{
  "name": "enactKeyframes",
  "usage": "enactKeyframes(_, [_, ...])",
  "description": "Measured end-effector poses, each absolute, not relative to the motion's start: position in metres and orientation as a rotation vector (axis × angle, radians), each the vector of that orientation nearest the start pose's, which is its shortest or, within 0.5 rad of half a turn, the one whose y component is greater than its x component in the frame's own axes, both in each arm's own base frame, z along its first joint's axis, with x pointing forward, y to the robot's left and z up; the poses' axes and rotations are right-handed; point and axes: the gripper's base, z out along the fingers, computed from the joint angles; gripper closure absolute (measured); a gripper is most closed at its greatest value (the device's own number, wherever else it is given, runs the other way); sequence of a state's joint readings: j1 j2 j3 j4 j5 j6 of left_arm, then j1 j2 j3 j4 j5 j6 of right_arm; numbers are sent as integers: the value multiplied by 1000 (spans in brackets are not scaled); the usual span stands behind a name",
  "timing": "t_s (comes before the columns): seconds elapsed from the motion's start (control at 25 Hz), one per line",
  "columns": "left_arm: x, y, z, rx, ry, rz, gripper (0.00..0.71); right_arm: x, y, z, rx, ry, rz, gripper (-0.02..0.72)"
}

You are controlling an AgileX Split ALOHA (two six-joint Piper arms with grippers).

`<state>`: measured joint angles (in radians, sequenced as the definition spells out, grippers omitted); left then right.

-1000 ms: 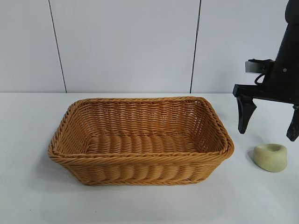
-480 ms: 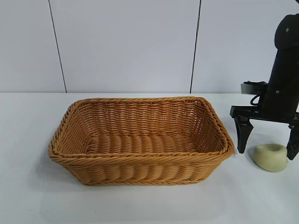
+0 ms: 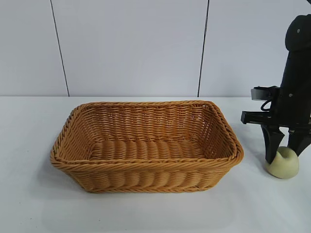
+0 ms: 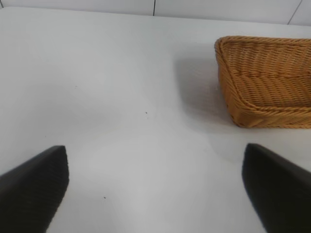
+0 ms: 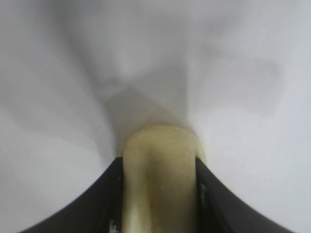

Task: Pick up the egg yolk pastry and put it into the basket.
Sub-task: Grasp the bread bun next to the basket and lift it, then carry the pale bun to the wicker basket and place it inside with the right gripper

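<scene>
Pinching smooth, squashed cream pastry (image 3: 283, 164): right hand (image 3: 284, 154) | woven wicker basket (image 3: 146, 145) beside | left hand (image 4: 155, 194) spread

Egg yolk pastry (image 5: 159, 179) squeezed between the right tool's (image 5: 158, 194) black fingers (image 5: 92, 204), on white table (image 5: 58, 73).

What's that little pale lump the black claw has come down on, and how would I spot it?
Find the big orange-brown wicker basket in the middle of the white table; just off its right end, the right gripper points straight down. Pinched between its black fingers sits the egg yolk pastry, resting on the tabletop outside the basket. It is the only small, smooth, cream-yellow rounded thing there.
</scene>
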<state>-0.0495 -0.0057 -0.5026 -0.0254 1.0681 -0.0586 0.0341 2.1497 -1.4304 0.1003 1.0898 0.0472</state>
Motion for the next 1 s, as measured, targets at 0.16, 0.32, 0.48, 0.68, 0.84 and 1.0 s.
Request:
enactKeyframes(0.16, [-6,-2,277,-8,2044,-98,14,394,22,151,96,3213,137,437])
enactKeyframes(0.32, [-6,-2,277,-9,2045,-98,14,401,22,203,78,3110,154,437])
enactKeyframes(0.48, [-6,-2,277,-9,2044,-98,14,412,24,249,65,2979,171,437])
enactKeyframes(0.68, [-6,-2,277,-9,2044,-97,14,418,37,269,17,2909,191,437])
enactKeyframes(0.84, [-6,-2,277,-9,2044,-97,14,415,66,270,-78,2911,207,437])
enactKeyframes(1.0, [-6,-2,277,-9,2044,-97,14,403,122,270,-242,2898,245,437])
